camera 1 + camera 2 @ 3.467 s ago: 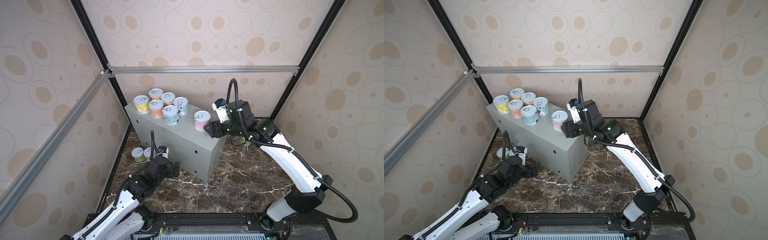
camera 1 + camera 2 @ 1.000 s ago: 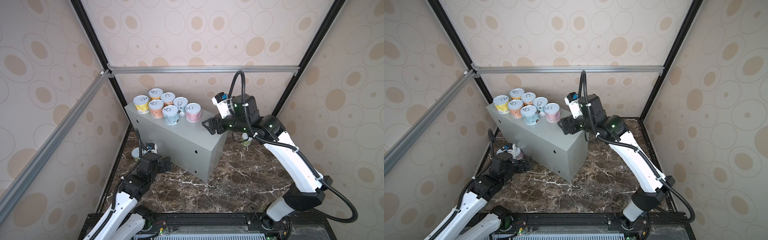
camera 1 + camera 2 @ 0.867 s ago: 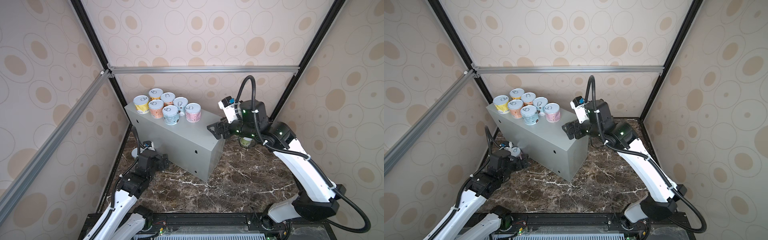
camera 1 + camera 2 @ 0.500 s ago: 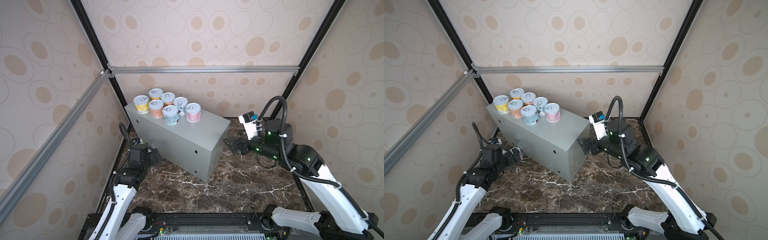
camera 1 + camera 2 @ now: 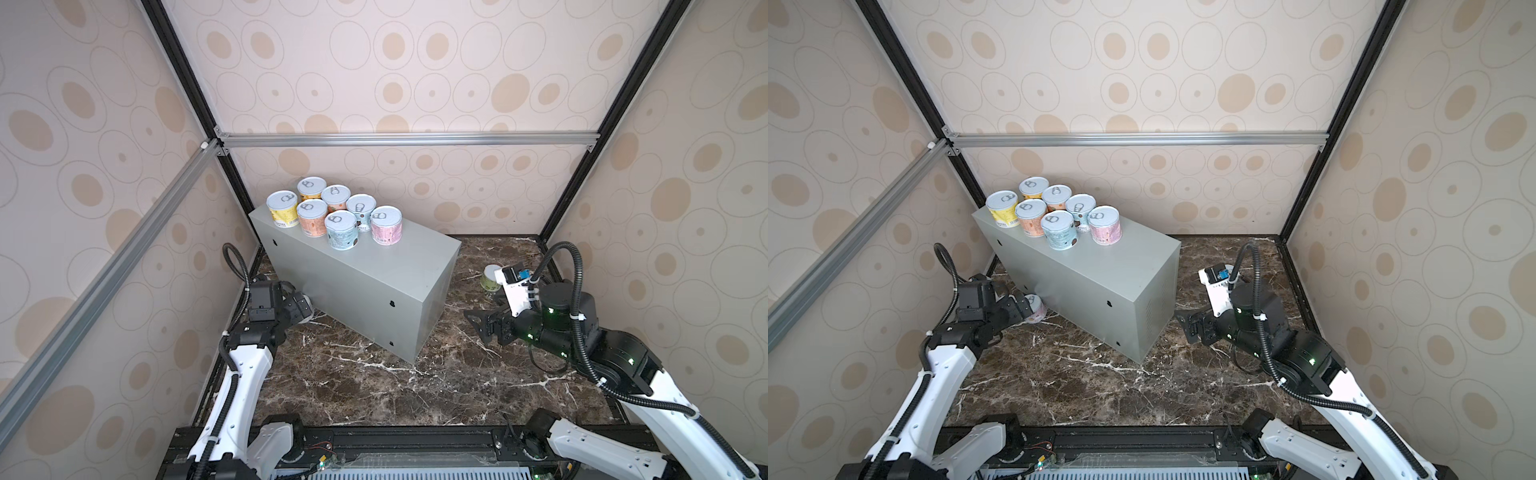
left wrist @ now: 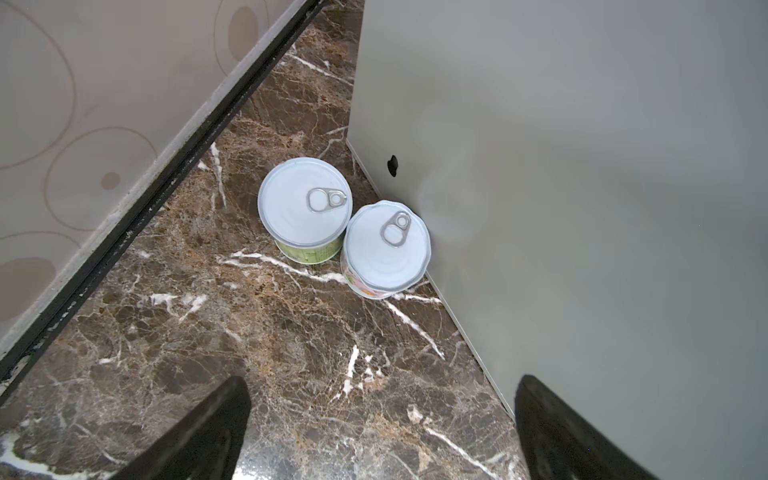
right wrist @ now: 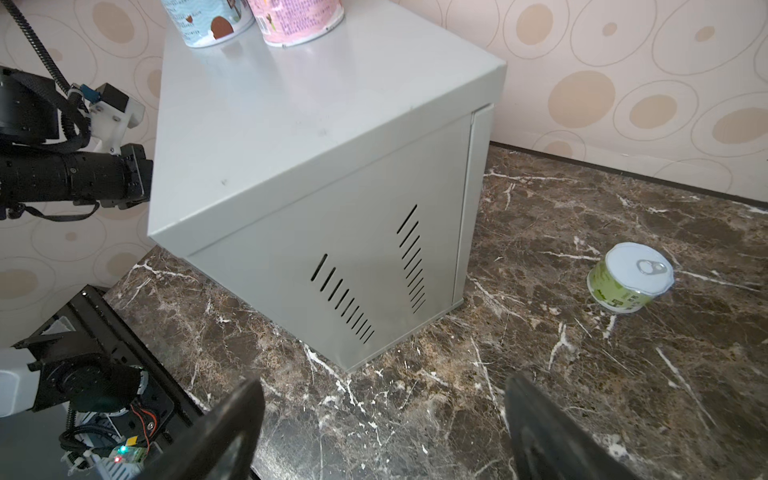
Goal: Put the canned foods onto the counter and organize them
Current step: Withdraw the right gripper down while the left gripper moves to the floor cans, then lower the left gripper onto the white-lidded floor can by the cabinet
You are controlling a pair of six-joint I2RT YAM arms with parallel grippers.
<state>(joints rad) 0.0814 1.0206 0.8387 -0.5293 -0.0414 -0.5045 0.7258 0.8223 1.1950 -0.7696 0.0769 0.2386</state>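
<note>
While the left end effector [image 6: 380, 382] gapes, two cans [image 6: 386, 245] stand ahead; untouched.

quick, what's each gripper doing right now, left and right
left gripper: open, holding nothing
right gripper: open, holding nothing

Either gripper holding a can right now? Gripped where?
Nothing held. Left gripper open, short of the two floor cans beside the counter; right gripper open, apart from the lone green can.
</note>
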